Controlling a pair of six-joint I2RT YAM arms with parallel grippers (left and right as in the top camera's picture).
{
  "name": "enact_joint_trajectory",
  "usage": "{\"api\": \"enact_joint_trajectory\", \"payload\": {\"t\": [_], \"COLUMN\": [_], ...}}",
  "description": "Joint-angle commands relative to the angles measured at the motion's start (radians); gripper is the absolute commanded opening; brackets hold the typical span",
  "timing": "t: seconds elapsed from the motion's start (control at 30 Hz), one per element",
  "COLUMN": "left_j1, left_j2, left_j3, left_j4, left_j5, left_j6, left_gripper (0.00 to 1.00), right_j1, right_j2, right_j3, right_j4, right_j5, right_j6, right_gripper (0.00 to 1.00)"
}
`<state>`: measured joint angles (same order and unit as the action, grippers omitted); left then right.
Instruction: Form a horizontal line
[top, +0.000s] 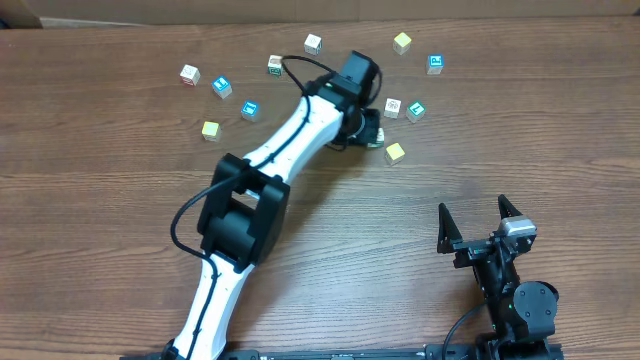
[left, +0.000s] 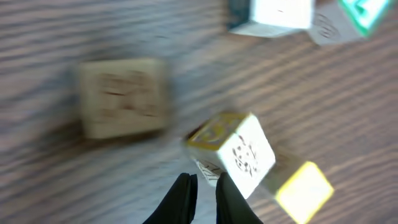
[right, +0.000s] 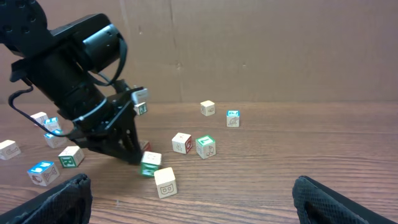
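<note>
- The horizontal line was not yet formed: the cubes lay scattered across the far half of the table (top: 120, 200), with no four of them in a row.
- The left fingers (left: 184, 198) stood narrow, with a slim gap between them and nothing in it. Their tips were low over the table among the right-hand group of cubes.
- In the left wrist view, a white cube with a printed mark (left: 247, 154) lay just beyond those tips. Whether it touched them could not be told.
- A plain pale yellow cube (top: 396, 152) lay just beside it, nearer the robot.
- A white printed cube (top: 392, 106) and a teal-faced cube (top: 415, 110) sat side by side beyond.
- A blue-faced cube with a white icon (top: 435, 63) and a second pale yellow cube (top: 402, 42) lay farther off, apart from the arm.
- The right fingers (top: 444, 225) were spread wide and held nothing, near the robot's edge of the table.
</note>
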<state>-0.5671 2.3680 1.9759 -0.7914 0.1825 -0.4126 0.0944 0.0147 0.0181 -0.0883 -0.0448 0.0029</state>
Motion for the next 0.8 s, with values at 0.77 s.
{"api": "enact_joint_trajectory", "payload": {"t": [0.77], "left_j1": [0.169], "left_j2": [0.000], "left_j3": [-0.006], "left_j4": [-0.351], "left_j5": [-0.320], "left_j6": [0.028], "left_gripper": [0.15], "right_j1": [0.008], "right_j2": [-0.012], "right_j3": [-0.010], "right_j4": [0.007], "right_j5": [0.005], "right_j6": [-0.004], "right_gripper": [1.00]}}
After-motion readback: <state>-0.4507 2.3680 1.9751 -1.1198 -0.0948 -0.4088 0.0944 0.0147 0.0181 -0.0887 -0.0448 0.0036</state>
